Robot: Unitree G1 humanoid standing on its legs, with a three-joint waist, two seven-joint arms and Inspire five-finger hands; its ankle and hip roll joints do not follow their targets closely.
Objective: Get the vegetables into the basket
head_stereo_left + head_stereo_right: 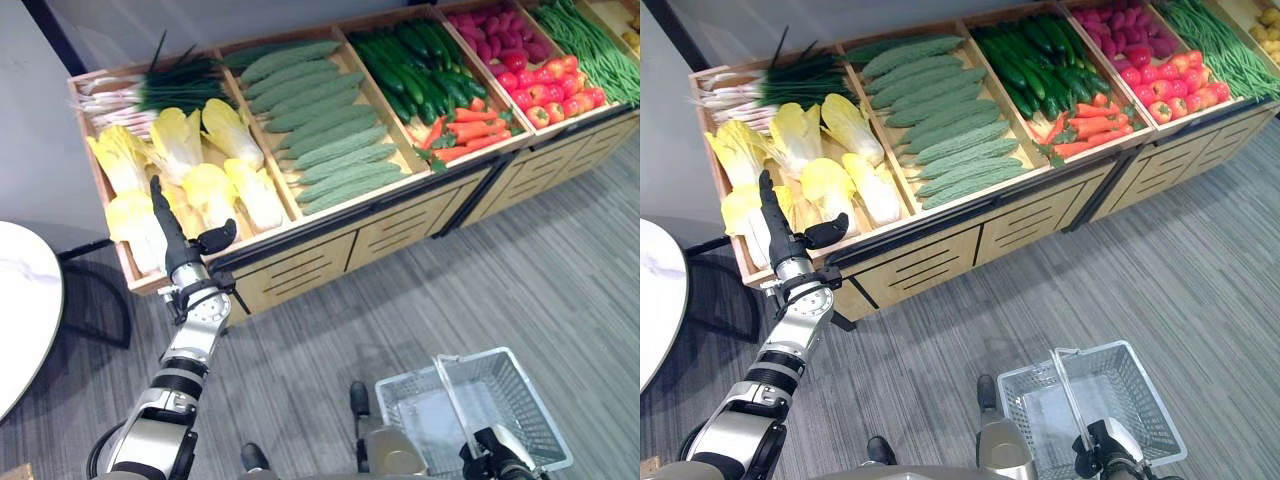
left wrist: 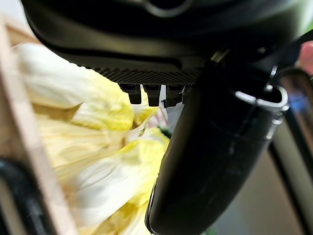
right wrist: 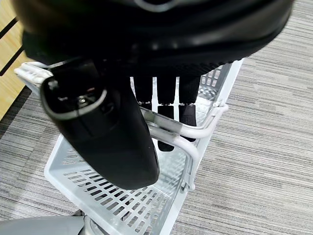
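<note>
Up front, the wooden stand (image 1: 300, 262) holds yellow cabbages (image 1: 180, 170) at its left end; the left hand (image 1: 172, 235) reaches over them, fingers straight, thumb spread. Lower right, the right hand (image 3: 122, 122) curls around the basket (image 1: 480, 400) handle (image 3: 181, 139).

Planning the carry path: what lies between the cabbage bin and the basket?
Bare grey floor separates cabbages from basket, in the left eye view.
</note>
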